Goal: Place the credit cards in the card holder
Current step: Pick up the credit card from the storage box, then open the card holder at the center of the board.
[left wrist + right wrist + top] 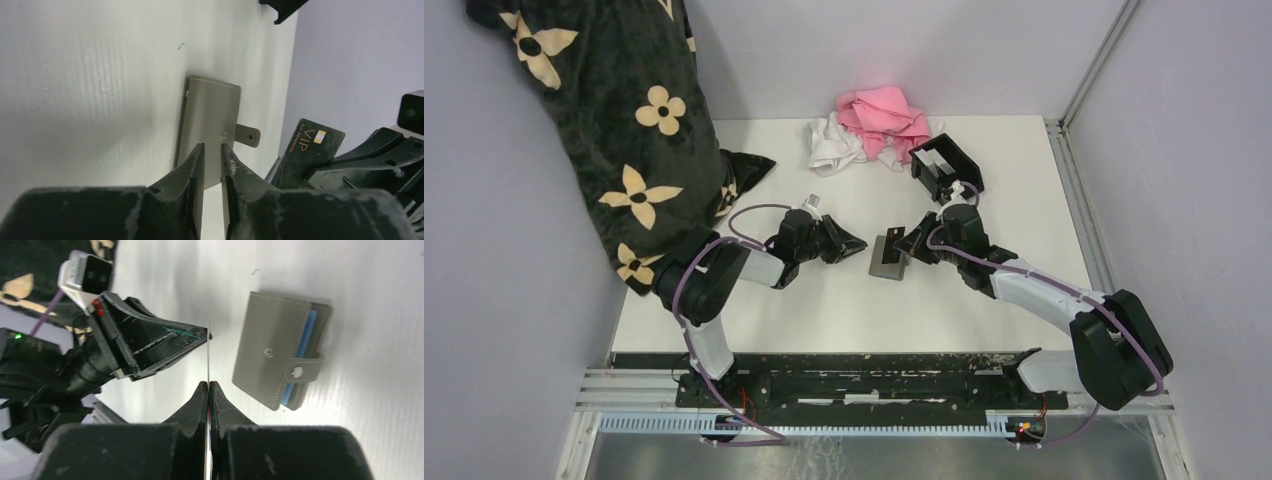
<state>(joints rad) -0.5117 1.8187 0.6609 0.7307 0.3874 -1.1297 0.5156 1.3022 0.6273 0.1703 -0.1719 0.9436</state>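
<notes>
- Right gripper [208, 386]: fingers pressed together on a credit card [208, 347]. The right wrist view shows it only edge-on, as a thin line.
- The card's face shows clearly only in the left wrist view [312, 149]. It is dark with gold "VIP", a small gold patch, and a "No." line whose digits are too small to read. Its lower part is hidden behind the right arm's black body.
- The card is held upright above the table [754, 300], between the two grippers and just beside the grey wallet [280, 357].
- Left gripper [213, 148]: jaws a narrow gap apart with nothing between them, pointing at the wallet.
- The wallet is closed flat with its snap strap undone. The blue inner edge shows only in the right wrist view.
- Card holder [952, 158]: a black box at the far side of the table, near the pink cloth [884, 115] and white cloth [832, 148], well apart from the card. Its inside holds light pieces. In the left wrist view it is cut off to a corner.
- Black floral fabric [614, 110] is cut off at the top left of the top view.
</notes>
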